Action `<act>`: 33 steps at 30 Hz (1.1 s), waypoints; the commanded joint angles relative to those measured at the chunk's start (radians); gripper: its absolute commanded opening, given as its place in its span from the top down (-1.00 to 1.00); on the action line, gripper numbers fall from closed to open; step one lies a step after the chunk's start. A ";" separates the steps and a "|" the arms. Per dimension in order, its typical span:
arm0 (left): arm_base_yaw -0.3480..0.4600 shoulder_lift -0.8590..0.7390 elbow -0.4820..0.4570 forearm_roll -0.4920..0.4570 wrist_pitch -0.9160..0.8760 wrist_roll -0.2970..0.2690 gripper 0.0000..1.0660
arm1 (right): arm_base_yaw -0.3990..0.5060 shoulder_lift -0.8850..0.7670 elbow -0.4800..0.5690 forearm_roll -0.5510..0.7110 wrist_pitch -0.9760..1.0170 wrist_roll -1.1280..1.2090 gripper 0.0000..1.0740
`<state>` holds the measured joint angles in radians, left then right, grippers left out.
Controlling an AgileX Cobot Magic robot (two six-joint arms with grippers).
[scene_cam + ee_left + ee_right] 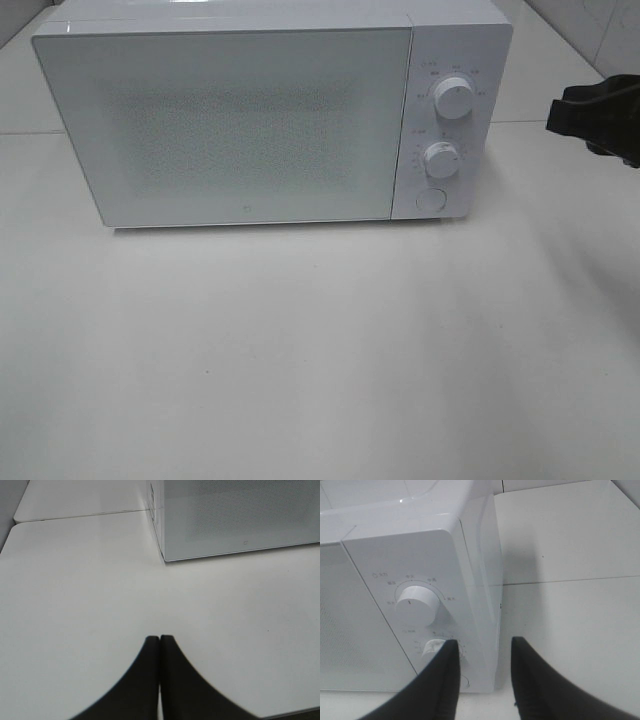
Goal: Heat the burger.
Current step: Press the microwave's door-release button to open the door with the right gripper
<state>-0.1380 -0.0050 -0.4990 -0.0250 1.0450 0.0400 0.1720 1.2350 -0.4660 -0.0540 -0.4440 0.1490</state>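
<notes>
Burger: out of sight in all 3 views, so its place cannot be told. A white microwave stands at the back of the white table. Its door is shut flat and the speckled window shows nothing behind it. On the control panel to the right of the door are 2 round white knobs, the upper knob above the lower knob, with a round button beneath them.

Left jaws are pressed together tip to tip with nothing between them. They hang over bare table, out in front of the microwave's left front corner and well apart from it.

Right jaws stand partly apart and hold nothing. From the high camera they show as a black shape off the microwave's right side, about level with the upper knob and clear of the casing. In the right wrist view 1 finger overlaps the lower knob and the other lines up with the table beside the microwave. Whether either touches anything cannot be told from that view.
</notes>
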 commanded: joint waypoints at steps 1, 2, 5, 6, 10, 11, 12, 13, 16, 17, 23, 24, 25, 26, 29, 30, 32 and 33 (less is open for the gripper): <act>0.003 -0.008 0.003 -0.011 -0.009 0.004 1.00 | -0.003 0.071 0.003 -0.003 -0.079 -0.015 0.56; 0.003 -0.008 0.003 -0.011 -0.009 0.004 1.00 | -0.003 0.110 0.003 -0.003 -0.110 -0.015 0.66; 0.003 -0.008 0.003 -0.011 -0.009 0.004 1.00 | -0.003 0.168 0.003 -0.003 -0.158 -0.015 0.83; 0.003 -0.008 0.003 -0.011 -0.009 0.004 1.00 | -0.003 0.168 0.003 -0.003 -0.158 -0.015 0.83; 0.003 -0.008 0.003 -0.011 -0.009 0.004 1.00 | -0.003 0.245 0.003 -0.010 -0.213 -0.014 1.00; 0.003 -0.008 0.003 -0.011 -0.009 0.004 1.00 | -0.001 0.276 0.002 -0.024 -0.240 -0.005 1.00; 0.003 -0.008 0.003 -0.011 -0.009 0.004 1.00 | -0.001 0.276 0.002 -0.024 -0.240 -0.005 1.00; 0.003 -0.008 0.003 -0.011 -0.009 0.004 1.00 | 0.006 0.307 0.001 -0.050 -0.274 0.012 1.00; 0.003 -0.008 0.003 -0.011 -0.009 0.004 1.00 | 0.028 0.359 0.001 -0.090 -0.319 0.050 1.00; 0.003 -0.008 0.003 -0.011 -0.009 0.004 1.00 | 0.028 0.359 0.001 -0.090 -0.319 0.050 1.00; 0.003 -0.008 0.003 -0.011 -0.009 0.004 1.00 | 0.104 0.443 -0.002 -0.089 -0.379 0.073 1.00; 0.003 -0.008 0.003 -0.011 -0.009 0.004 1.00 | 0.121 0.457 -0.006 -0.089 -0.379 0.073 1.00; 0.003 -0.008 0.003 -0.011 -0.009 0.004 1.00 | 0.151 0.485 -0.020 -0.089 -0.373 0.080 1.00; 0.003 -0.008 0.003 -0.011 -0.009 0.004 1.00 | 0.151 0.485 -0.020 -0.089 -0.373 0.080 1.00; 0.003 -0.008 0.003 -0.011 -0.009 0.004 1.00 | 0.196 0.517 -0.049 -0.088 -0.364 0.101 1.00; 0.003 -0.008 0.003 -0.011 -0.009 0.004 1.00 | 0.205 0.525 -0.057 -0.088 -0.363 0.111 1.00; 0.003 -0.008 0.003 -0.010 -0.009 0.004 1.00 | 0.222 0.546 -0.075 -0.089 -0.361 0.136 1.00; 0.003 -0.008 0.003 -0.010 -0.009 0.004 1.00 | 0.228 0.558 -0.082 -0.089 -0.361 0.147 1.00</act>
<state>-0.1380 -0.0050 -0.4990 -0.0280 1.0450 0.0400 0.3950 1.7930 -0.5390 -0.1320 -0.8030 0.2850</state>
